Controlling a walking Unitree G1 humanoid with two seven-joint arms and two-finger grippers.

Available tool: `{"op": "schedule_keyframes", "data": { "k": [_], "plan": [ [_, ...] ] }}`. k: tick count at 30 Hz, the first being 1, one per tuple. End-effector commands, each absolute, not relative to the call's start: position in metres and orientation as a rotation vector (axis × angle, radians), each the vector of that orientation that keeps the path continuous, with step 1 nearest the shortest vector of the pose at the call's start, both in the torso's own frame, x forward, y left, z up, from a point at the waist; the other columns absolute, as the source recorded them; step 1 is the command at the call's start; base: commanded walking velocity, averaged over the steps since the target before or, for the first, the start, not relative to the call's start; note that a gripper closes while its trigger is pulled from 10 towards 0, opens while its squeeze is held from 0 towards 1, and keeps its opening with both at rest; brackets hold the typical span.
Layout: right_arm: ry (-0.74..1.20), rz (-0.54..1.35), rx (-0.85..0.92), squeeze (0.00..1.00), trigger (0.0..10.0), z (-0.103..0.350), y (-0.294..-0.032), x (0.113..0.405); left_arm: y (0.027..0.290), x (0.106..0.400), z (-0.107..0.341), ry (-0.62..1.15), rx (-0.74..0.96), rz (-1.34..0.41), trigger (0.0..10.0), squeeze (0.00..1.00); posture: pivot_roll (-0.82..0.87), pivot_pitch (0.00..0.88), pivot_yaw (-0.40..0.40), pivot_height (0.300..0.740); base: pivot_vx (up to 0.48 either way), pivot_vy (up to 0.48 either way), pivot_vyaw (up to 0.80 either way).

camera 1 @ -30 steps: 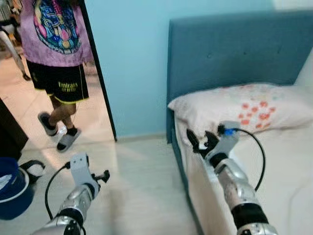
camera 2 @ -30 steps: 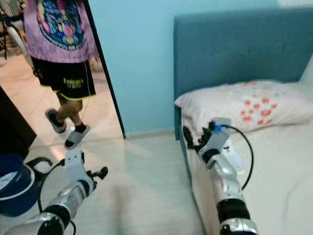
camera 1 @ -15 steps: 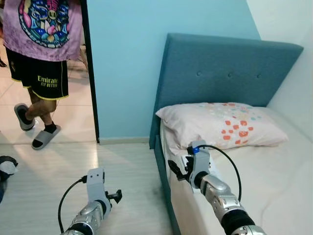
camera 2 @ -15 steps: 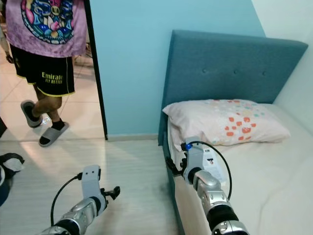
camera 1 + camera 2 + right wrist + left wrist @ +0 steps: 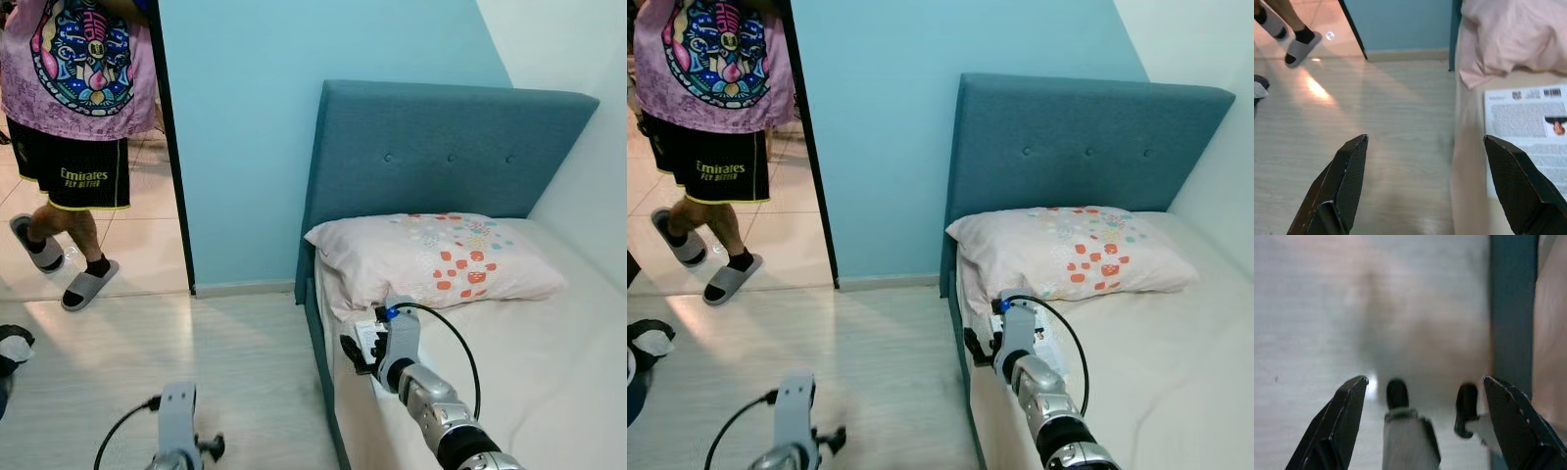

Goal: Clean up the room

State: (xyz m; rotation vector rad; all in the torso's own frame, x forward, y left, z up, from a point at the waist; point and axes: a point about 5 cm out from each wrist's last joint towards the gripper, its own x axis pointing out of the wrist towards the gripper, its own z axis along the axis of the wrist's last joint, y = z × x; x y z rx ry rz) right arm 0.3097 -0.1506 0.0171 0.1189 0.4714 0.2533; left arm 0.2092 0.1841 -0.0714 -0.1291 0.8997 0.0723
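Note:
A white printed booklet (image 5: 1524, 131) lies flat on the beige mattress (image 5: 549, 372), just beside the flowered pillow (image 5: 436, 259). My right gripper (image 5: 356, 353) hovers open over the bed's near side edge, next to the booklet, with nothing between its fingers. In the right wrist view its spread fingers (image 5: 1347, 171) frame the pale floor and the bed edge. My left gripper (image 5: 1425, 378) is low over the wooden floor (image 5: 196, 362), open and empty, with the blue bed frame (image 5: 1513, 303) off to one side.
A blue padded headboard (image 5: 441, 147) stands against the light blue wall. A person (image 5: 73, 127) in slippers is in the doorway at the left. A dark bundle (image 5: 647, 343) lies on the floor at the far left.
The camera has swung right and tilted, bringing more of the bed into view. My left arm has dropped toward the bottom of the picture. The person has stayed in place.

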Motion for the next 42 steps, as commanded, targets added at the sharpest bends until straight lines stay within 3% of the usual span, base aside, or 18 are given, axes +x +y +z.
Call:
{"op": "schedule_keyframes", "data": {
  "k": [1,6,21,33,42],
  "plan": [
    [0.478,0.24,0.103,0.0,10.0,0.014,-0.154,0.307,0.188,0.205,-0.074,0.927,-0.104,0.075,10.0,0.0,0.04,0.0,-0.072,0.74,0.0,0.0,0.0],
    [0.491,0.138,0.07,0.0,10.0,0.012,-0.169,0.307,0.184,0.196,-0.079,0.981,-0.091,0.06,10.0,0.0,0.03,0.0,-0.065,0.74,-0.384,0.0,0.0],
    [0.502,0.09,0.074,0.0,10.0,0.01,-0.176,0.306,0.177,0.193,-0.082,1.007,-0.061,0.016,10.0,0.0,-0.01,0.0,-0.037,0.74,-0.48,0.0,0.0],
    [0.497,0.08,0.084,0.0,10.0,0.009,-0.176,0.306,0.193,0.173,-0.089,1.04,-0.051,0.03,10.0,0.0,-0.02,0.0,-0.033,0.74,-0.476,0.0,0.0],
    [0.484,0.08,0.111,0.0,10.0,0.009,-0.176,0.306,0.198,0.168,-0.09,1.048,-0.015,0.026,10.0,0.0,-0.02,0.0,-0.028,0.74,0.0,0.0,0.0]
  ]
}}
